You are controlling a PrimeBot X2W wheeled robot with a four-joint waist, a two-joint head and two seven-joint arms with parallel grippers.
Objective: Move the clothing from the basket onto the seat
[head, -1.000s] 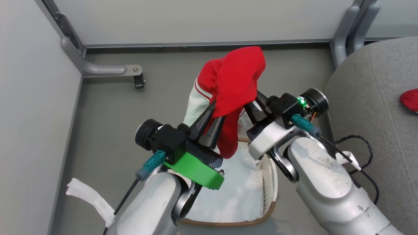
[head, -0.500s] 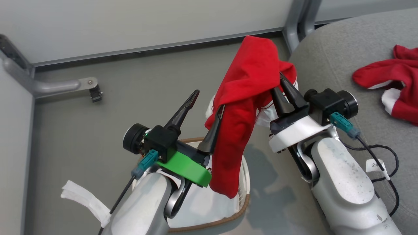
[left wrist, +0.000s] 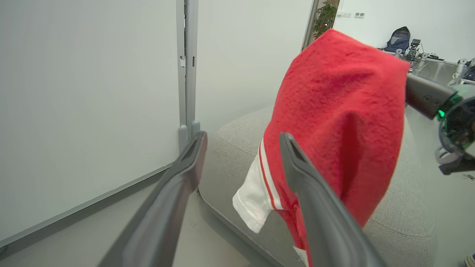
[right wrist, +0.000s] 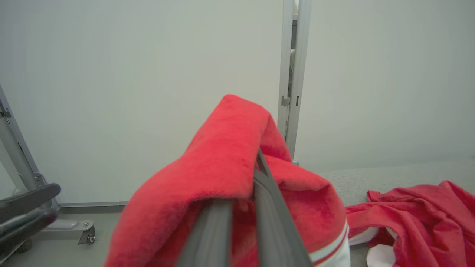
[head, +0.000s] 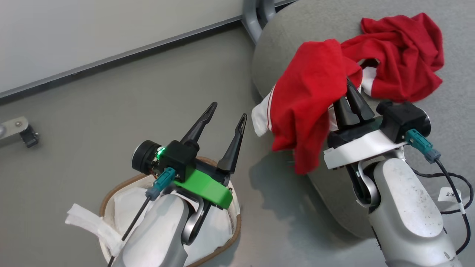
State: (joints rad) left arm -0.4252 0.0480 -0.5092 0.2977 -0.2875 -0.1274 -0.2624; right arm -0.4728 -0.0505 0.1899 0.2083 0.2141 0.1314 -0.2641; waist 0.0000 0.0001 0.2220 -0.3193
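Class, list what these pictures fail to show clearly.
- Basket inside: head view, left arm covers most; remaining clothing unclear.
- Right gripper fingertips: head and right wrist views, held garment drapes over them.
- Seat: head view, right edge cuts it off.
- Garment on seat: right wrist view, bottom corner cuts it off.
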